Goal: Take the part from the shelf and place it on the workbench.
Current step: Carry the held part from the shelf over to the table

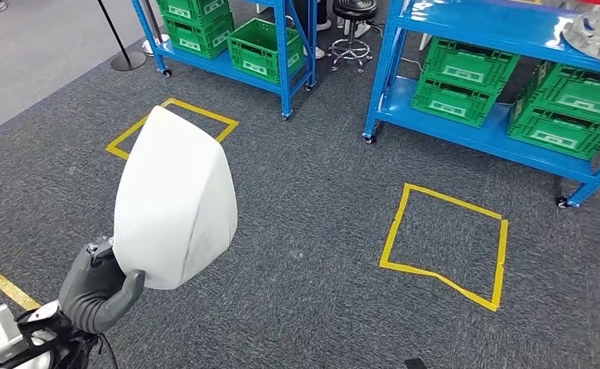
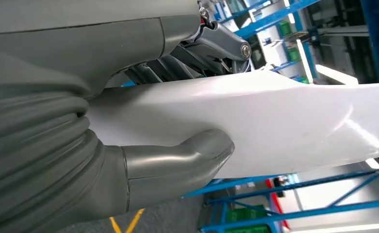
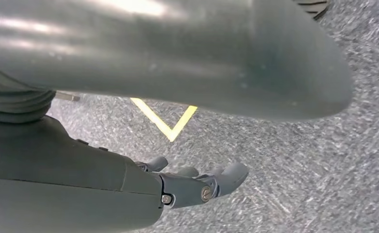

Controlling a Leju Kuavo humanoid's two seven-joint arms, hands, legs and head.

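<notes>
A large white curved shell part [image 1: 175, 204] stands upright over the grey carpet at the left of the head view. My left hand [image 1: 97, 288] grips it by its lower edge. In the left wrist view the thumb [image 2: 177, 162] presses on one face of the white part [image 2: 274, 121] while the darker fingers clamp the other face. My right hand [image 3: 105, 184] hangs above the carpet, its fingers [image 3: 211, 184] loosely bent and apart from the thumb, with nothing in it.
Two blue shelves [image 1: 465, 115] [image 1: 281, 46] with green crates [image 1: 465, 77] stand at the back. A silvery part [image 1: 596, 34] lies on the right shelf. Yellow tape squares [image 1: 446, 242] [image 1: 170, 127] mark the carpet. A stool [image 1: 352, 31] and a post base [image 1: 127, 60] stand behind.
</notes>
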